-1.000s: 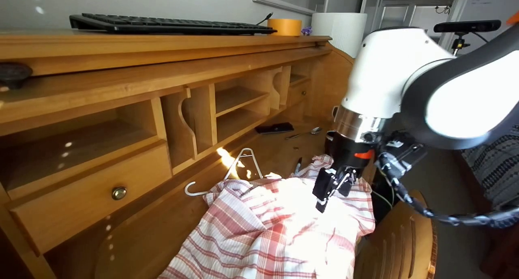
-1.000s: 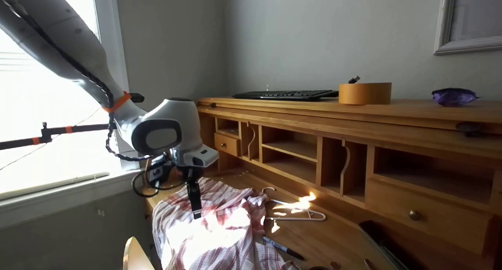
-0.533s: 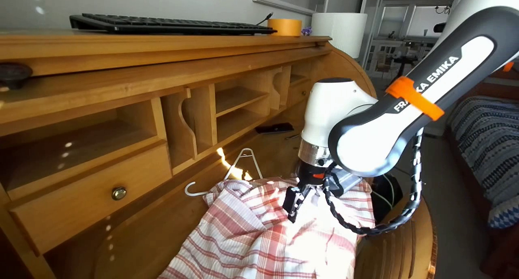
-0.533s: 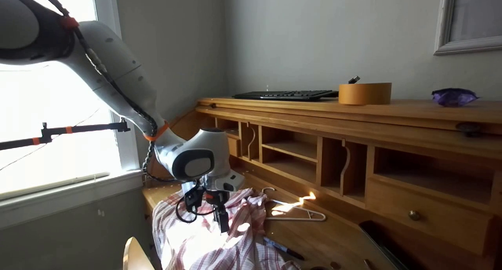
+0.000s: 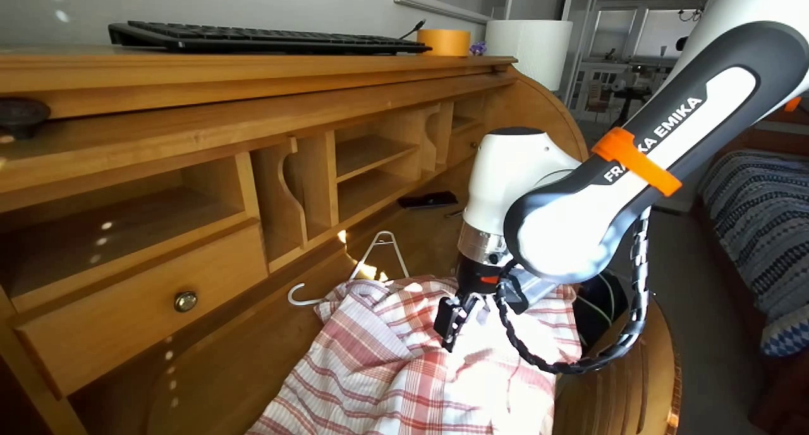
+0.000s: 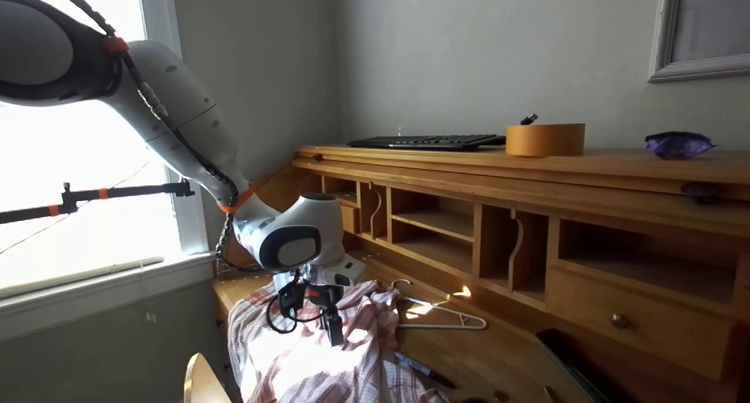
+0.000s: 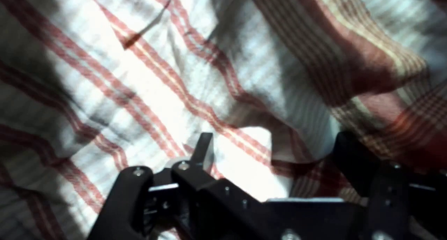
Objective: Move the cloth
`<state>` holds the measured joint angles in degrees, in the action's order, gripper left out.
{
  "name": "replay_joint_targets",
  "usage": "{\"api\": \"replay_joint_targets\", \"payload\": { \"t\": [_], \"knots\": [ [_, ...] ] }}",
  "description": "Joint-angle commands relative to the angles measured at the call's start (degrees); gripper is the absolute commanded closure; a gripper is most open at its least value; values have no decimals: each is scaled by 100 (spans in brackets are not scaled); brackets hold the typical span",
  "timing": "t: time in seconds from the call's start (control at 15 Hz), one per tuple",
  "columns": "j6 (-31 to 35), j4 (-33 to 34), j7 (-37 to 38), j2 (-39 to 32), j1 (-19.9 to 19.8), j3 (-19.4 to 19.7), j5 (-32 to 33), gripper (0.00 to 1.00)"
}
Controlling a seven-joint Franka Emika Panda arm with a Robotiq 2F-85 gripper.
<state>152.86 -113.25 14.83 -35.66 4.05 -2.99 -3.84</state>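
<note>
The cloth (image 5: pixel 392 384) is white with red plaid stripes and lies rumpled over the desk and its front edge. It also shows in an exterior view (image 6: pixel 351 362), partly overexposed by sunlight, and it fills the wrist view (image 7: pixel 153 76). My gripper (image 5: pixel 450 334) points down over the middle of the cloth, at or very near its surface; contact is not clear. It shows in an exterior view (image 6: pixel 335 333) too. In the wrist view the gripper's fingers (image 7: pixel 276 144) stand wide apart, with cloth folds below and between them. Nothing is clamped.
A white hanger (image 6: pixel 445 318) lies beside the cloth, partly under it. A marker (image 6: pixel 425 369) and a black flat object (image 5: pixel 428 200) are on the desk. Wooden cubbies and a drawer (image 5: pixel 152 308) rise behind. A wooden chair (image 5: pixel 622 372) stands at the front edge.
My gripper has come down and across the cloth toward its middle, mostly in the earlier half second. It is still open. The cloth's edge has shifted very slightly.
</note>
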Motion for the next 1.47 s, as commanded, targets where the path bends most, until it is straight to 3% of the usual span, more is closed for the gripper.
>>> {"api": "replay_joint_targets", "payload": {
  "t": [0.0, 0.27, 0.33, 0.47, 0.53, 0.8, 1.07, 1.4],
  "knots": [
    [1113, -133, -20, -224, 159, -102, -264, 41],
    [1810, -299, -380, -221, 84, -316, -317, 73],
    [1292, -320, -701, -70, -241, -686, -419, 80],
    [913, -283, -1367, 42, -707, -1218, -503, 95],
    [752, -250, -1656, 72, -865, -1394, -553, 99],
    [-110, 20, -3040, 245, -1366, -1826, -654, 98],
    [-911, 448, -4135, 331, -1324, -1646, -446, 98],
    [-1410, 673, -5368, 490, -1214, -1591, -276, 98]
  ]
}}
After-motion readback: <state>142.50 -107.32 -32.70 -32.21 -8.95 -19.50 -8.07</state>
